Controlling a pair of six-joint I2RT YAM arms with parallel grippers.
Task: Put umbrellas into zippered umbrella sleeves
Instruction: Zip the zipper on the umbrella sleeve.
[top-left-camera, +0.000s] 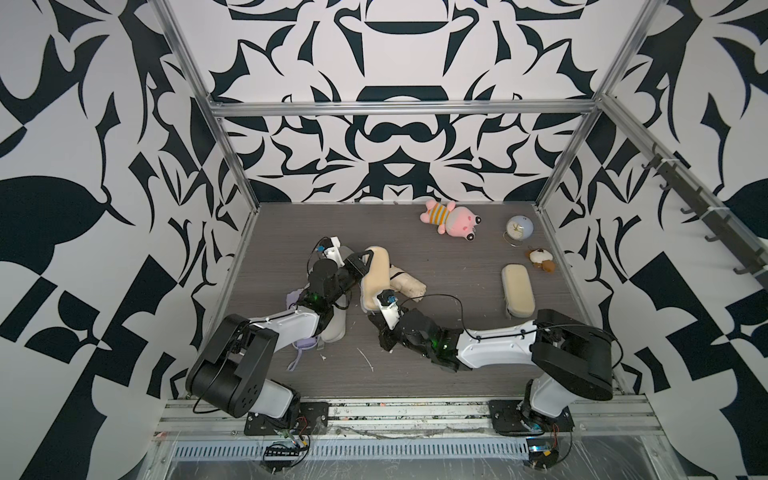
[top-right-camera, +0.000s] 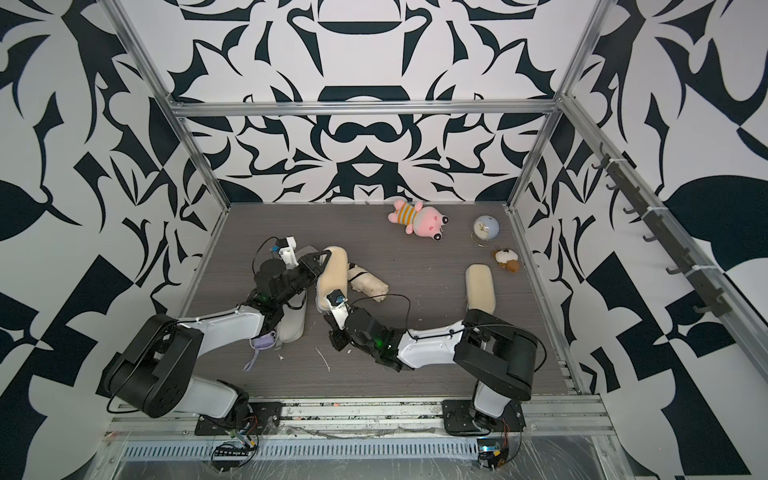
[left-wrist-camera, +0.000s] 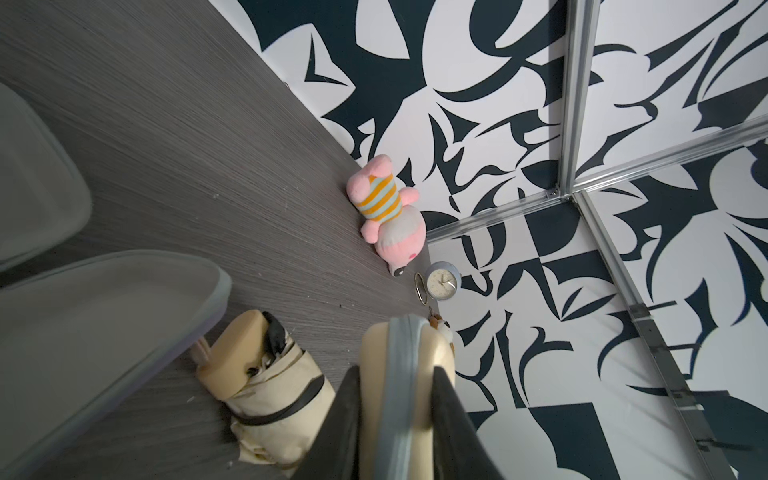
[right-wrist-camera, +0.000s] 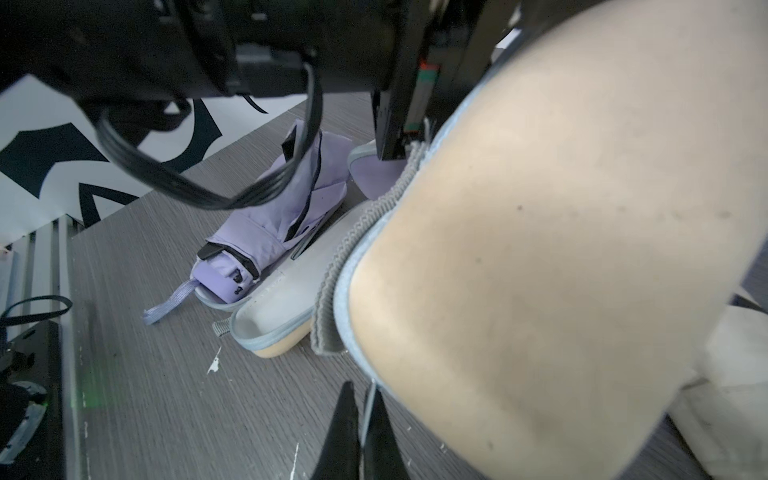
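Zip step, apparently, on beige oblong clamshell sleeve (top-left-camera: 376, 278), broad face up. Clamping its far end with left gripper (left-wrist-camera: 398, 419), closed around the shell, wrist low. Pinching thin grey zip tab (right-wrist-camera: 369, 401) at its near end with right gripper (right-wrist-camera: 362, 434), closed tight, forearm stretched low. Next, probably: drag tab along loose zip teeth, hold clamp firm. Cream folded fabric umbrella (top-left-camera: 409, 284) just beside that sleeve, uncased; sleeve contents not visible.

Both top views high overhead, same table (top-left-camera: 457, 266); wrist cams close-in, low
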